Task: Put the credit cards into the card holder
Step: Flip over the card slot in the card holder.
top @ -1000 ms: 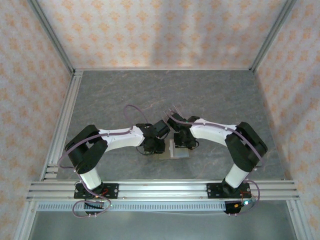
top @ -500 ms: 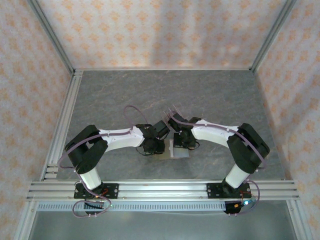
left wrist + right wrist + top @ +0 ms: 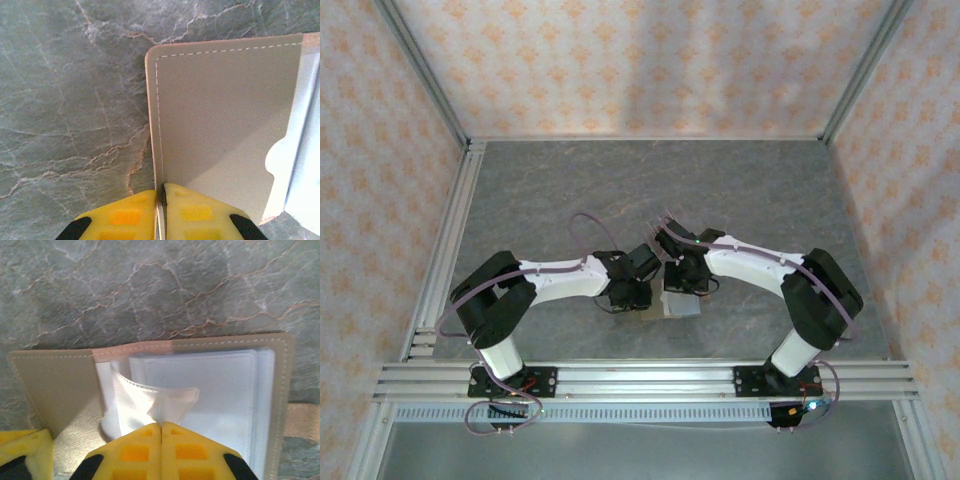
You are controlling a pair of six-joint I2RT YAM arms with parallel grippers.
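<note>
Card holder (image 3: 680,305) lies open on the table (image 3: 550,190), near-centre, between the two claws. Left claw (image 3: 161,192) grips the edge of its left flap. Right claw (image 3: 160,427) pinches a sleeve (image 3: 150,397) inside the right half.

white-black arms (image 3: 560,280), purple cables (image 3: 583,214), yellow fingers (image 3: 130,212)

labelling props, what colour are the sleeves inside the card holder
White, semi-clear sleeves inside the tan card holder, best in the right wrist view.
</note>
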